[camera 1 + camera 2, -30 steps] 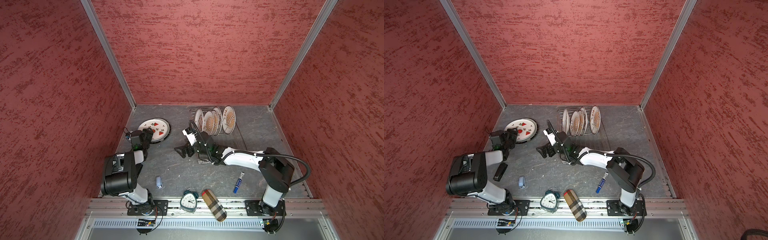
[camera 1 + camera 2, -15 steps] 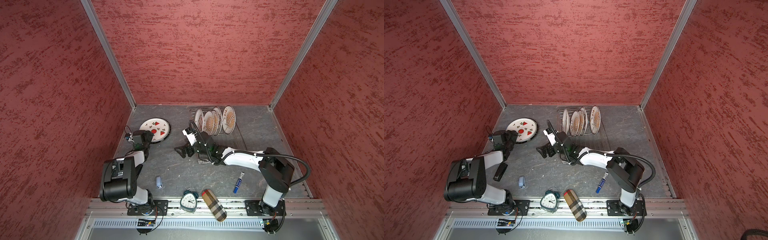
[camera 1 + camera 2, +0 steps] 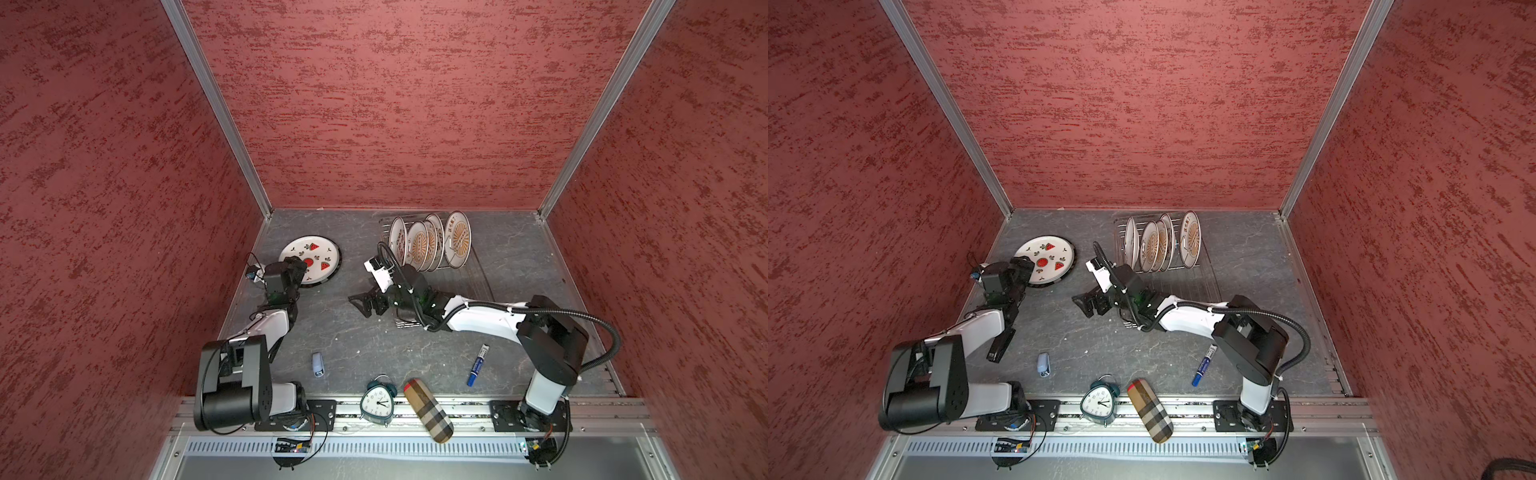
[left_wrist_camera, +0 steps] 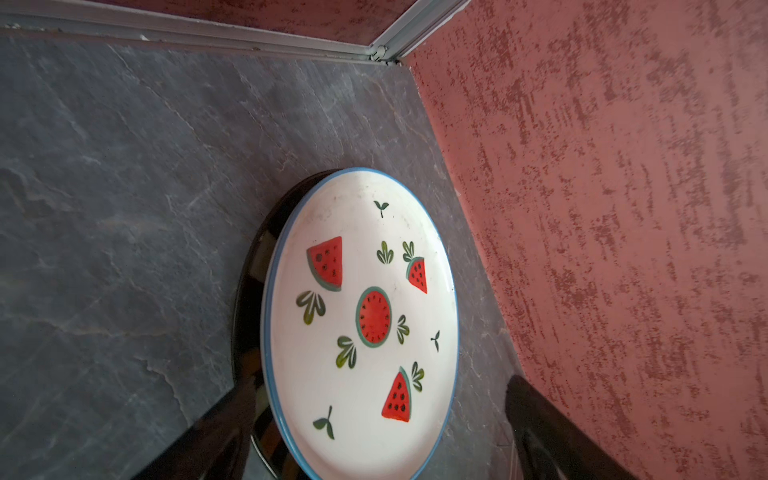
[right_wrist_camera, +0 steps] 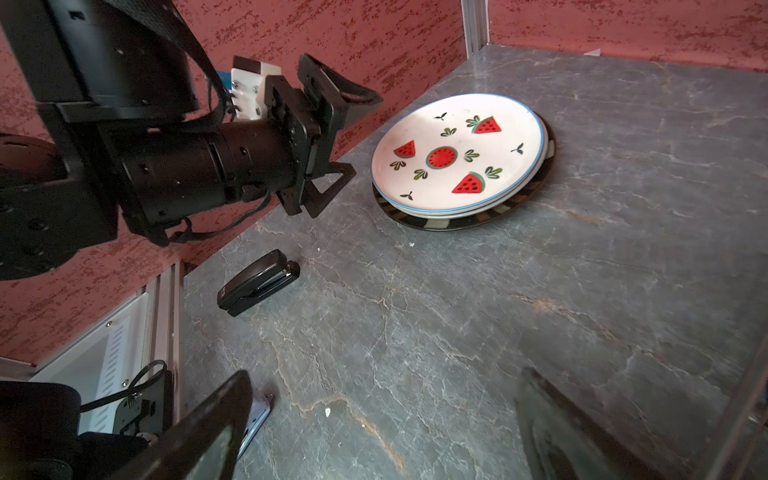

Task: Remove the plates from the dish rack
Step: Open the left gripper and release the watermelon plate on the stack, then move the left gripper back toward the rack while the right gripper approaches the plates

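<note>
A white watermelon plate (image 3: 309, 259) (image 4: 361, 324) lies flat on top of a small stack at the far left. A dark striped-rim plate (image 5: 478, 222) is at the bottom of that stack. My left gripper (image 3: 296, 268) (image 4: 380, 399) hovers open over the stack's near edge, one finger on each side, touching nothing. The silver wire dish rack (image 3: 1120, 237) stands at the back middle. Several plates stand upright in it, among them an orange sunburst plate (image 3: 457, 239). My right gripper (image 3: 365, 305) (image 5: 386, 386) is open and empty over bare table, left of the rack.
A black stapler (image 3: 1000, 345) lies beside my left arm. A small blue-grey object (image 3: 318, 365), an alarm clock (image 3: 377, 401), a plaid case (image 3: 428, 409) and a blue marker (image 3: 478, 365) lie along the front. Red walls close in on the left, back and right.
My left gripper's jaws have spread wider and that arm's elbow has moved toward the front. The top plate of the stack has shifted slightly right; my right arm has not moved.
</note>
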You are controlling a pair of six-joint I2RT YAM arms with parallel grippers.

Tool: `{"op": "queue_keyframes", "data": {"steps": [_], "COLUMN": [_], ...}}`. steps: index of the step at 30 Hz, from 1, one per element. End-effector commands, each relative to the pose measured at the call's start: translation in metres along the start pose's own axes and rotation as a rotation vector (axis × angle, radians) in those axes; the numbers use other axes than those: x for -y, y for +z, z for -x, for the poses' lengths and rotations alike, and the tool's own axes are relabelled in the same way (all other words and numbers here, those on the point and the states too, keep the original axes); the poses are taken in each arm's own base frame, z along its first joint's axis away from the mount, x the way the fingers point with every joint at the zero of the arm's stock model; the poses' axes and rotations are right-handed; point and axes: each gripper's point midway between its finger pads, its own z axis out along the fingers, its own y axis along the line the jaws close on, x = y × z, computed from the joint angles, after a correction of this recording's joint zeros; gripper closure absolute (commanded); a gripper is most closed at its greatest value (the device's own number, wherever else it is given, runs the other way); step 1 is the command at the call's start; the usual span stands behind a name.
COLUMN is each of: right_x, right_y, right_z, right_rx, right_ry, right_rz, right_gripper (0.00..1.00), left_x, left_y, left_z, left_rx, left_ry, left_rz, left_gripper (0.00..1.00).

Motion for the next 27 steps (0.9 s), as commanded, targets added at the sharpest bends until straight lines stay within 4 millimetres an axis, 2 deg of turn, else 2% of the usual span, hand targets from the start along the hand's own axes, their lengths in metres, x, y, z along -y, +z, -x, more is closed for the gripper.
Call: {"op": "queue_keyframes", "data": {"steps": [1,7,12,18,22,27], "right_x": [-0.021,-0.038,-0.038,-0.031,-0.025,-0.013], "right_y": [-0.004,-0.008,-0.025,-0.061,-0.094,-0.130], "right_z": [0.010,0.011,0.019,0.033,0.043,0.053], "right_rx": [0.046,0.070,0.137,0.215,0.268,0.331], "right_ry": [-0.085,-0.137,-0.138,-0.176,-0.203,-0.187], "right_rz": [0.034,0.049,0.038,-0.042,-0.109,-0.197], "right_gripper": [0.01,0.01,0.01,0.01,0.01,0.01], "left_x": [-0.003,0.019,0.037,0.051,0.067,0.078], "left_y": [-0.013,-0.038,-0.067,-0.105,-0.133,-0.161], "left_z": [-0.001,-0.015,-0.031,-0.054,-0.082,-0.116], "left_rx": [0.019,-0.027,-0.055,-0.074,-0.152,-0.239], "left_ry": [0.027,0.067,0.145,0.236,0.311,0.385], "left_rz": [-0.004,-0.181,-0.280,-0.447,-0.642,-0.805], "left_gripper": [0.00,0.01,0.01,0.01,0.01,0.01]}}
